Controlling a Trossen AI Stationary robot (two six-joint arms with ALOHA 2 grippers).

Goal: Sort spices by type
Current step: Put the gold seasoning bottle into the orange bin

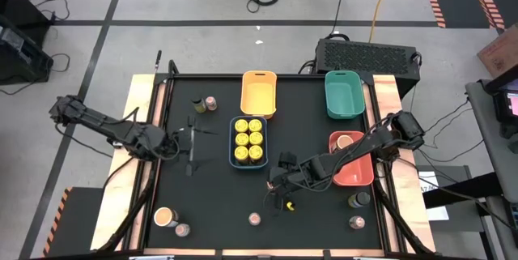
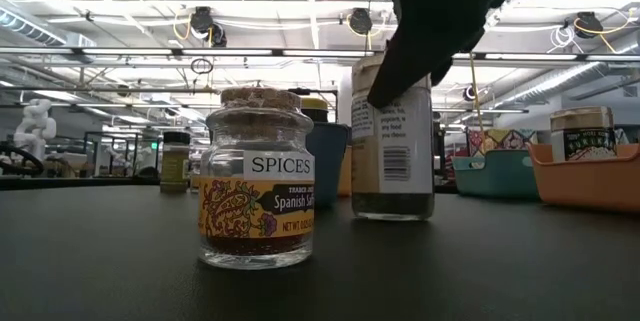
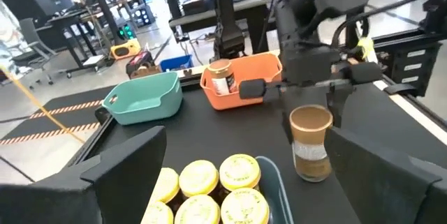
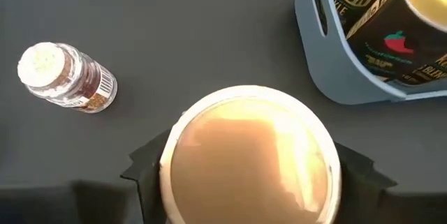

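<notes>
Near the middle of the black worktop (image 1: 218, 203), the right end effector (image 1: 282, 181) is hanging over a tall jar with a peach lid (image 4: 250, 158). This jar is standing upright, just beside the blue tray (image 1: 233, 142), and the end effector is straddling its top. I cannot tell whether it is already clenching the jar or only surrounding it.

Six jars with yellow lids (image 1: 248, 138) are sitting inside the blue tray in two rows. A small cork-topped jar (image 2: 256, 176) with the word "SPICES" on its label is standing near the front edge, apart from the peach-lidded jar.

The left end effector (image 1: 192, 141) is waiting to the left of the blue tray, and it is standing released, wide apart, with nothing in it.

The red tray (image 1: 360, 175) on the right side is holding one jar (image 1: 345, 141). The green tray (image 1: 344, 98) and the yellow tray (image 1: 259, 94) are lying at the far side. More jars are standing loose near the front corners and beside the yellow tray.
</notes>
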